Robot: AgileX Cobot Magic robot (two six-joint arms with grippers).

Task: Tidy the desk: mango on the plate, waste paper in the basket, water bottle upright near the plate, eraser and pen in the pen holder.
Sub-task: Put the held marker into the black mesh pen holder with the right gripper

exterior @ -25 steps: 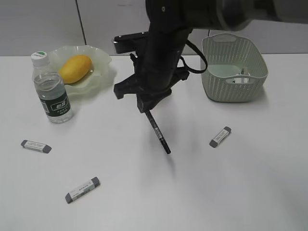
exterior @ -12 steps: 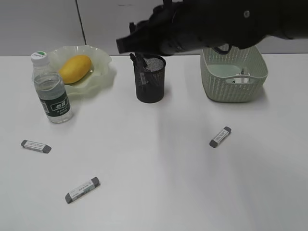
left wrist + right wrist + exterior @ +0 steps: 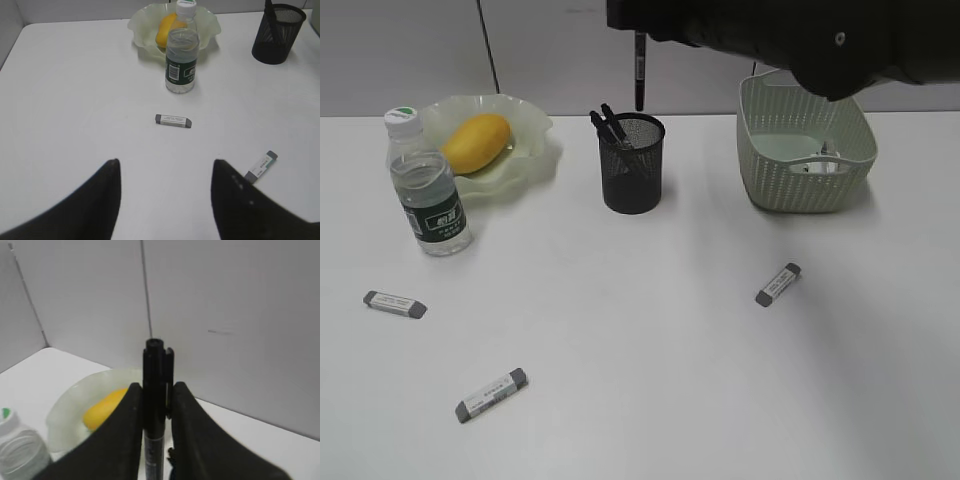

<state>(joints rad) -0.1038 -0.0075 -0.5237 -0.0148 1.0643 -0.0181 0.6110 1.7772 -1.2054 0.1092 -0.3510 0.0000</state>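
A white bench carries the basket, the plate with the mango, the upright water bottle and three erasers. My right tool pinches a stiff, light pen by its barrel, vertical above the pen holder. Only my left wrist view shows my left tool spread and empty.

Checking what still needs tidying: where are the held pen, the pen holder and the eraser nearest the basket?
pen [image 3: 639, 70]: exterior view, mid barrel.
pen holder [image 3: 632, 178]: exterior view, mesh front wall.
eraser [image 3: 778, 284]: exterior view, white middle.
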